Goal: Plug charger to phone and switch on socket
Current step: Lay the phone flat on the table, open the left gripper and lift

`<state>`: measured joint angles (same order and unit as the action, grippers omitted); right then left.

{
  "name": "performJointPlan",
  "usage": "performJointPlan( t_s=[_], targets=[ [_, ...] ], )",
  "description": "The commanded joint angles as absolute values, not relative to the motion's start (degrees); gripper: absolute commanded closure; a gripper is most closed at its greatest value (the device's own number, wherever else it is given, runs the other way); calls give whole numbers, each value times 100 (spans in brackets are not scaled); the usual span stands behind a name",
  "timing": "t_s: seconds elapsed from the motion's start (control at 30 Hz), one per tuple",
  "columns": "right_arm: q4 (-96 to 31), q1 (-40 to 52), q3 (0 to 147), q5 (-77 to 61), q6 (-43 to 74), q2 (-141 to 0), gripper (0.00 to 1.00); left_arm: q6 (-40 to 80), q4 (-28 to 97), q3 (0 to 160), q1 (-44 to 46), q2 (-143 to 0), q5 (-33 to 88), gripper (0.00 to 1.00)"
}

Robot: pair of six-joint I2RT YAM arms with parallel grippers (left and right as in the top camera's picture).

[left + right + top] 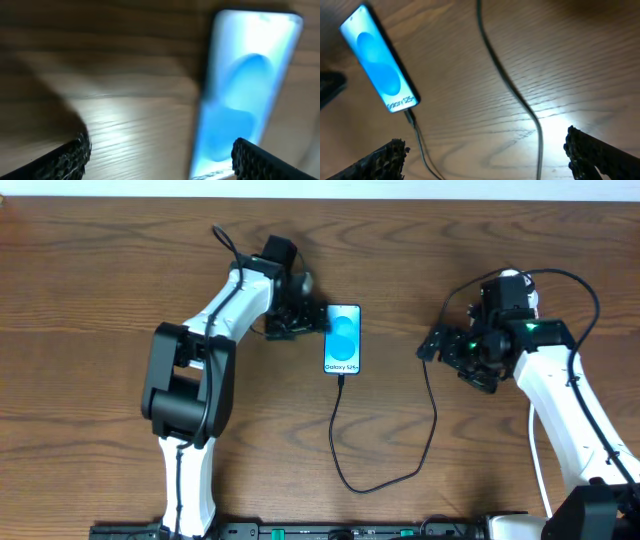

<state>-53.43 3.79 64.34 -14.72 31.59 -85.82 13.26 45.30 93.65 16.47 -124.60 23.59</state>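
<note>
Phone (343,338): lay flat on the table (100,260), screen lit, just beside my left gripper (160,157).
Charger (432,415): connector (409,115) looked seated in the phone's bottom edge; plugging judged done.
Socket: not identifiable in any view; switching judged still to do.
Left gripper: fingers spread, holding nothing.
Right gripper (490,155): spread wide, empty.
Views: right wrist showed the connector joint; only overhead showed the cable's whole loop.

The phone (343,340) lies on the table (100,260). The left gripper (312,321) is just left of it, and the right gripper (432,346) is well to its right. The cable (345,450) loops from the phone's near end rightward.
</note>
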Motion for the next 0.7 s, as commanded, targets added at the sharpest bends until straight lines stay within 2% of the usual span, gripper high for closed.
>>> performJointPlan(
  t_s=[0.0,0.1,0.27,0.3,0.33,0.67],
  targets=[
    [-5459,60,6584,-1339,3177,-8552,1,1275,4582,9336,1597,-11609,825,8],
    [-5892,-325,7008,-1236,2926,-8552,1,1275,4495,9336,1597,-10855,78,8],
    [-6427,-808,7754,-228,2862,-8552,1,1271,4405,9336,1597,-10154,-71,7],
    [-6425,-932,7859,-16,2869,-8552,1,1271,4407,9336,1597,-10071,-71,7],
    [-6381,-1068,7920,148,2921,-8552,1,1271,4407,9336,1597,-10014,-71,2],
    [-5706,-2167,7931,548,3186,-9008,1,1271,4606,9332,1597,-9996,-71,2]
  ],
)
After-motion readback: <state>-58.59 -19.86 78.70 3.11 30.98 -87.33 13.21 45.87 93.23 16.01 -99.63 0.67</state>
